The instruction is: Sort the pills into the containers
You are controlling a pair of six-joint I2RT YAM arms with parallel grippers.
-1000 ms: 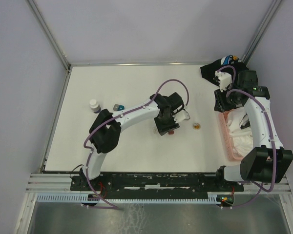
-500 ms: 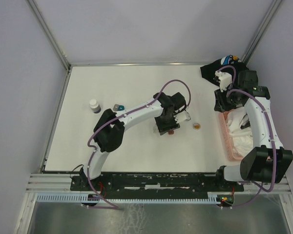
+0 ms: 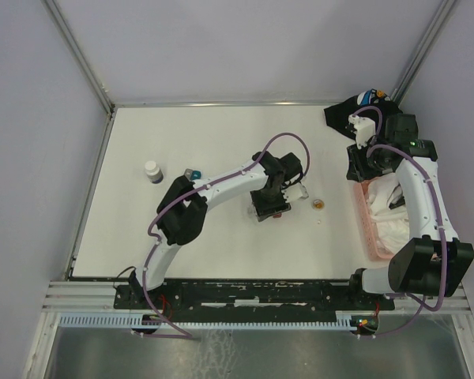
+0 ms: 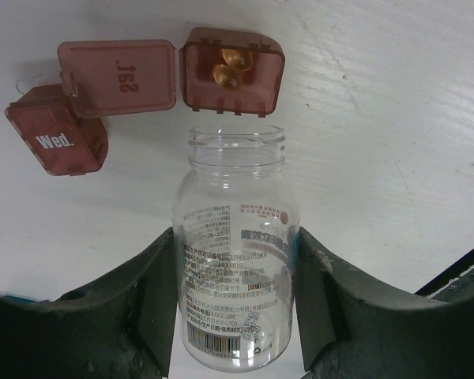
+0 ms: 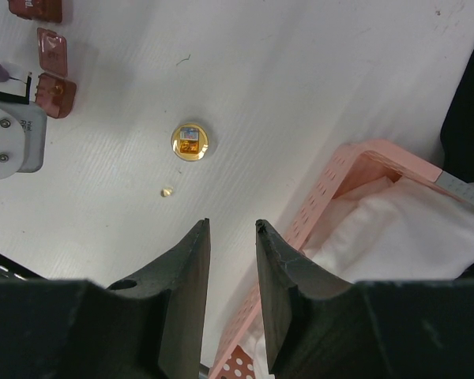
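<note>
My left gripper (image 4: 235, 245) is shut on a clear, uncapped vial (image 4: 237, 189) with a printed label. The vial lies level, its mouth just short of an open dark-red box (image 4: 233, 75) holding two amber pills (image 4: 225, 73). The box's lid (image 4: 122, 77) is folded back. A closed dark-red box marked "Wed." (image 4: 54, 130) lies to its left. In the top view the left gripper (image 3: 270, 204) is at mid-table. The vial's amber cap (image 5: 189, 141) and one loose pill (image 5: 167, 192) lie on the table. My right gripper (image 5: 231, 225) is empty, its fingers a little apart, hovering beside the basket.
A pink slatted basket (image 3: 365, 225) with white cloth stands at the right edge under the right arm. A black pouch (image 3: 355, 110) lies at the back right. A white bottle (image 3: 152, 170) and a small blue-grey object (image 3: 192, 173) stand at the left.
My left arm has swung slightly right with the vial. A small loose pill now lies just in front of the amber cap. The right arm has not moved.
</note>
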